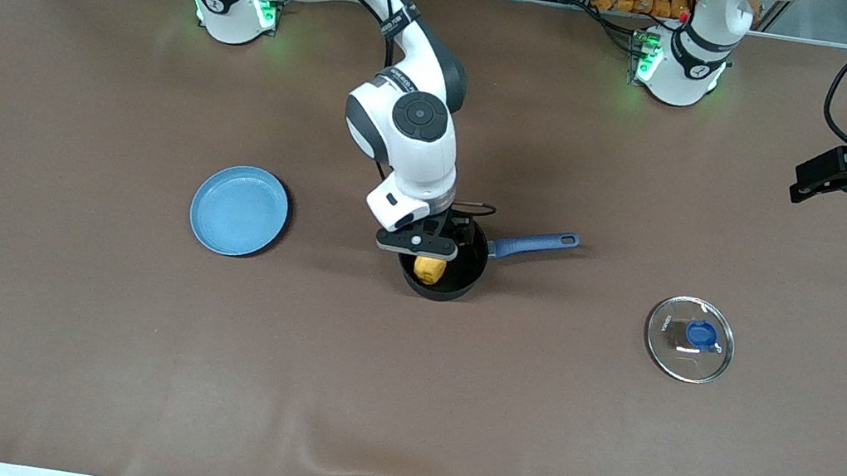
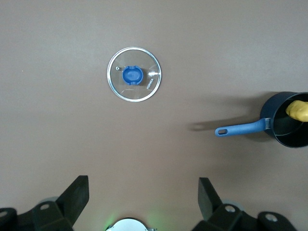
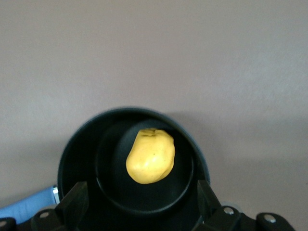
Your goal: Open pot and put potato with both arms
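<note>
The black pot point(image 1: 468, 277) with its blue handle point(image 1: 536, 244) stands uncovered mid-table. The yellow potato point(image 1: 429, 270) lies inside it. My right gripper point(image 1: 422, 249) hangs just above the pot, open and empty. In the right wrist view the potato point(image 3: 150, 156) rests on the pot's floor point(image 3: 110, 187), apart from both fingers. The glass lid point(image 1: 690, 338) with a blue knob lies flat on the table toward the left arm's end. My left gripper point(image 1: 801, 181) is raised at that end, open and empty. Its wrist view shows the lid point(image 2: 134, 74), the pot point(image 2: 284, 132) and the potato point(image 2: 299, 110).
A flat light-blue plate point(image 1: 239, 210) lies on the brown table toward the right arm's end, beside the pot. The pot's handle points toward the left arm's end.
</note>
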`<state>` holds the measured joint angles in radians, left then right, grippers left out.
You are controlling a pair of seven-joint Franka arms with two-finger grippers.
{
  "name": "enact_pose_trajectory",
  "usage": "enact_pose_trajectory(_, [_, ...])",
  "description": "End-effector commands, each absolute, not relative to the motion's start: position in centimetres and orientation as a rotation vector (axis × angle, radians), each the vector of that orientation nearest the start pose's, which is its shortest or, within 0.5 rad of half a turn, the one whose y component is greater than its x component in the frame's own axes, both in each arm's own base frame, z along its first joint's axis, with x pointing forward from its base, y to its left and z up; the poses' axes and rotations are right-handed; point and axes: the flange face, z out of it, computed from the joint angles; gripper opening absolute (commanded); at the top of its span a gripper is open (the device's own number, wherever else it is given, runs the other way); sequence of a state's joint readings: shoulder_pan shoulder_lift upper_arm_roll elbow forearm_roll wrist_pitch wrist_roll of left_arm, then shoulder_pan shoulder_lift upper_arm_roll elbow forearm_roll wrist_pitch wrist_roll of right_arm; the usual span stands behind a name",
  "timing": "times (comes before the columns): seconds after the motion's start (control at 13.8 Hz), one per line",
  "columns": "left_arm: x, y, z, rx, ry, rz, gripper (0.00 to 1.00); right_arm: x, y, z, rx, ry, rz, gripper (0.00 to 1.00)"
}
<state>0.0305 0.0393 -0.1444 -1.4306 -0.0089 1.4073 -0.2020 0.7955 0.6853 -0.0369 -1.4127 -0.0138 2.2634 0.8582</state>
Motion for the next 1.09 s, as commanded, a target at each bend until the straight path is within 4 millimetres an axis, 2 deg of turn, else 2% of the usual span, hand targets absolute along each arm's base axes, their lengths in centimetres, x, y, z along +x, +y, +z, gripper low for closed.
enact_pose_trajectory(0.0, [54.3,-6.2,65.5,-3.138,-0.145,0.117,1.00,56.6,48.3,34.3,-3.107,0.052,-0.200,1.00])
enact_pose_trajectory(0.07, [54.4,-6.3,65.3,-3.138,-0.140,0.122,1.00,57.8,46.1,37.0,-3.126,-0.017,-0.175,1.00])
enact_pose_trajectory(0.22, [54.6,-6.3,65.1,-3.145,-0.146,0.131,1.00,59.8,41.4,40.3,-3.143,-0.097,-0.136,1.00])
enact_pose_trajectory(0.36, [54.4,-6.0,65.3,-3.145,-0.165,0.132,1.00,61.1,37.4,42.9,-3.161,-0.131,-0.094,1.00])
enact_pose_trajectory(0.51, [53.7,-5.9,65.0,-3.123,-0.202,0.213,1.00,62.1,32.9,46.0,-3.166,-0.182,-0.076,1.00])
enact_pose_trajectory(0.8, [53.9,-5.6,65.1,-3.119,-0.206,0.204,1.00,62.7,23.4,51.7,-3.175,-0.192,-0.030,1.00])
enact_pose_trajectory(1.01, [53.9,-5.9,65.0,-3.123,-0.196,0.210,1.00,61.6,16.9,54.3,-3.170,-0.135,-0.039,1.00])
